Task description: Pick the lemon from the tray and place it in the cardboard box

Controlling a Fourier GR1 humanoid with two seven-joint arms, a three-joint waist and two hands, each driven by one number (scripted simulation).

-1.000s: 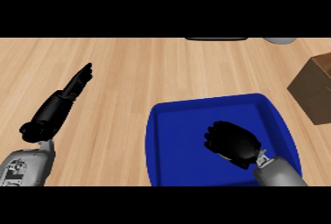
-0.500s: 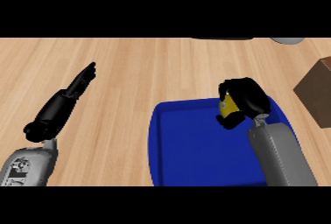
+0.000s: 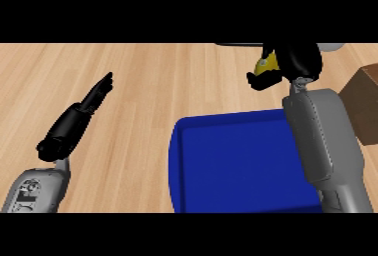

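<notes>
The lemon (image 3: 264,64) is off the tray and in the air near the counter's far edge, only a sliver of yellow showing between the curled black fingers of the right hand (image 3: 291,62), which is clenched round it. The grey forearm runs from that hand back down over the right side of the blue tray (image 3: 221,170), which sits at the near edge of the wooden counter (image 3: 170,80). The cardboard box (image 3: 363,107) stands at the counter's right edge, just beside the tray and to the right of the raised hand; only part of it shows, so its opening cannot be seen.

The left hand (image 3: 81,117) rests over the left part of the counter, fingers straight and released, well apart from the tray.

The risk, as I judge it, lies in the sideways carry: the hand must clear the box's near wall, and a low pass could knock the box or release the lemon outside it.
</notes>
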